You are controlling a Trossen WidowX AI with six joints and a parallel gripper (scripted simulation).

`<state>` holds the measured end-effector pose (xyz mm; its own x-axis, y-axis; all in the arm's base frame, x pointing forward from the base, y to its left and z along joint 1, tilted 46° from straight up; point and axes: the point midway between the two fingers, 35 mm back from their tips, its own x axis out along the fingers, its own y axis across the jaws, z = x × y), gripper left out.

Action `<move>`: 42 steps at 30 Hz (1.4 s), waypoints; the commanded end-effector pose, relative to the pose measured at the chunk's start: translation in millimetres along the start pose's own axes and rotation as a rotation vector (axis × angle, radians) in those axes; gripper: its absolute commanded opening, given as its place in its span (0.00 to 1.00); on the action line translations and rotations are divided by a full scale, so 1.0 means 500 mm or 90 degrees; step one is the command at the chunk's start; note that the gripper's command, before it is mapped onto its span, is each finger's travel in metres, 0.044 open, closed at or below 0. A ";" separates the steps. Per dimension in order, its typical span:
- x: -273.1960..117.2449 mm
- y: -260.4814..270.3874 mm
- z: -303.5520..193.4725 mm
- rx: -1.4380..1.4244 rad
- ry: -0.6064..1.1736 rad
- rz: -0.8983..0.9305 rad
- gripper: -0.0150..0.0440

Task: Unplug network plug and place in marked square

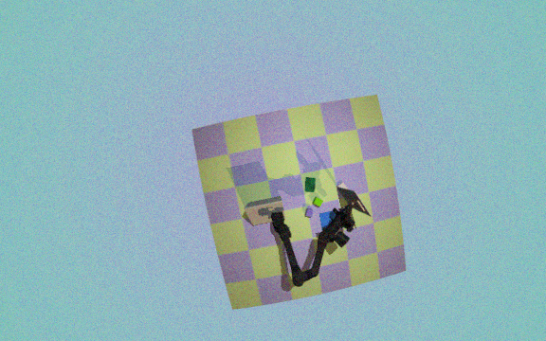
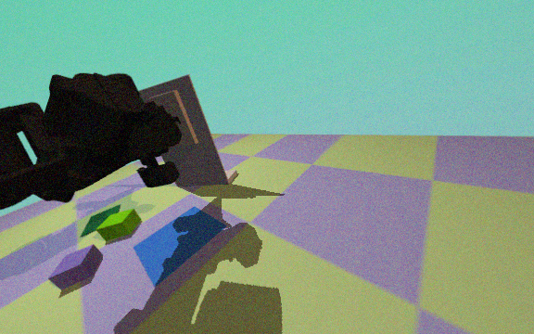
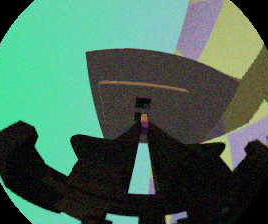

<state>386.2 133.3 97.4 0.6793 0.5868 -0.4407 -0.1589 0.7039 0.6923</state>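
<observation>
The dark upright panel (image 2: 202,167) (image 3: 120,65) stands in front of my gripper. In the wrist view a black opening (image 3: 143,103) shows above the plug (image 3: 144,120), which is small, with an orange part and a purple part. The plug is at a lower dark socket opening (image 3: 137,116); how deep it sits cannot be told. My gripper (image 3: 143,124) is shut on the plug, its fingertips close around the end nearest me. The tab is not clearly visible. A flat blue square (image 1: 326,220) (image 2: 148,246) lies on the table, partly in the arm's shadow.
A bright green block (image 1: 318,202) (image 2: 120,224), a purple block (image 1: 308,212) (image 2: 77,264) and a dark green patch (image 1: 310,185) (image 2: 95,222) lie near the blue square. A beige box (image 1: 256,215) stands beside the arm's base. A thin orange strip (image 2: 187,118) (image 3: 145,83) crosses the panel.
</observation>
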 end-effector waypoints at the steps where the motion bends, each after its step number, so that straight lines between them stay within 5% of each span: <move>1: -0.005 -0.001 -0.001 0.000 0.000 -0.001 0.25; 42: -0.051 -0.002 -0.005 0.000 0.001 -0.001 0.25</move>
<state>369.2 119.3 106.9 0.6827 0.5829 -0.4407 -0.1541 0.7043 0.6930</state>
